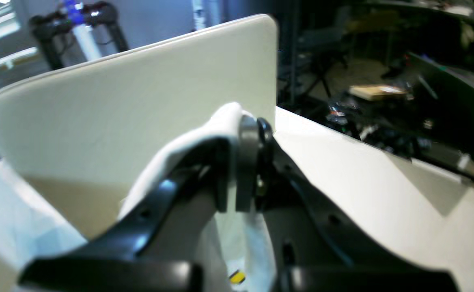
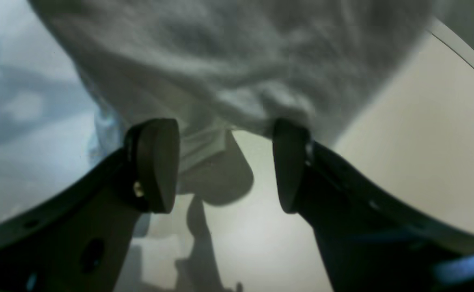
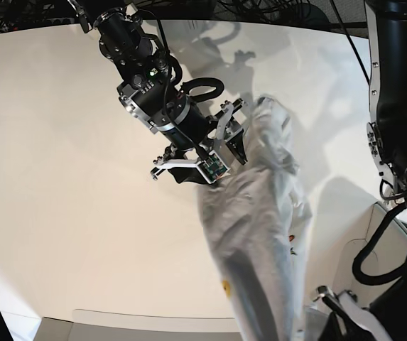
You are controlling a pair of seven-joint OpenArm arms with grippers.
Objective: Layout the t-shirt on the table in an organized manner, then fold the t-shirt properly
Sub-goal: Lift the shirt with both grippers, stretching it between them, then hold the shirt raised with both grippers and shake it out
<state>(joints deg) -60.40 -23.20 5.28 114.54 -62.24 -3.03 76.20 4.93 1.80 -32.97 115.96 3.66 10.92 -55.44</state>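
Pressed together, the left gripper point(image 1: 248, 162) pinches a white fold of the t-shirt point(image 3: 260, 241) — the cloth drapes over its fingers. From there the shirt hangs as a long bunched column above the table point(image 3: 68, 213). Farther off, the right gripper point(image 2: 225, 162) stands spread, empty, its fingertips at the fabric's lower edge.

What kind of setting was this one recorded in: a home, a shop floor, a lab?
Most likely a robotics lab or workshop. The t-shirt hangs over a large bare off-white table that serves two robot arms, and the left wrist view shows a dim room behind with cluttered dark benches and a metal stand.
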